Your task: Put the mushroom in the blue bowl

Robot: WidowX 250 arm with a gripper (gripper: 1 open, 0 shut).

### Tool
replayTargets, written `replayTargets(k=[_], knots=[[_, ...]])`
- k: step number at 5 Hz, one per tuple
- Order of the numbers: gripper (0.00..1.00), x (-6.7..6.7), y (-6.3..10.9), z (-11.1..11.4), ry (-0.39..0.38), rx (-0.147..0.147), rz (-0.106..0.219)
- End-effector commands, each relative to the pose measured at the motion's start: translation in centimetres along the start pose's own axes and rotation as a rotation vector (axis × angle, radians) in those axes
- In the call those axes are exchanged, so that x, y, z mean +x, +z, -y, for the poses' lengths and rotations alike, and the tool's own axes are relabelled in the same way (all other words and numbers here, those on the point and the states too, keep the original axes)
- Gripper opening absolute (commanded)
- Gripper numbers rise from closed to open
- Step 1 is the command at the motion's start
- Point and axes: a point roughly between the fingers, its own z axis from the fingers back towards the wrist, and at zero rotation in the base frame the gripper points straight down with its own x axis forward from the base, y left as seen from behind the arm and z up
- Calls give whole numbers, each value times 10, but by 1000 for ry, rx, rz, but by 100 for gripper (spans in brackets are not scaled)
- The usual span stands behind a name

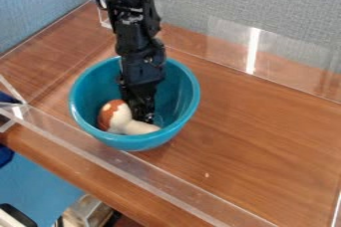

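Note:
The blue bowl [96, 84] stands on the wooden table near its left front part. Inside it lies the mushroom [120, 114], reddish-brown cap to the left and cream stem toward the front right. My gripper [143, 110] reaches straight down into the bowl from the black arm above. Its dark fingers are behind the mushroom's stem side, low against the bowl's floor. The fingertips are partly hidden behind the mushroom and the bowl's inner wall.
A clear acrylic wall [273, 47] runs along the back and right of the wooden table [266, 131], and another clear barrier [147, 186] lines the front edge. A blue-grey wall stands behind.

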Motion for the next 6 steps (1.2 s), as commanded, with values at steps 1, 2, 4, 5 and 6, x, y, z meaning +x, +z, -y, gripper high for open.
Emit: replayTargets(k=[1,2,4,5,6], knots=[[0,-16,-6,9,-21,-37,-21],[100,-14,-7,14,-106,-38,-28],[100,-8,-8,20,-204,-42,-33],[100,-5,-8,21,-219,-45,-32],[100,3,-8,28,-236,-49,-31]])
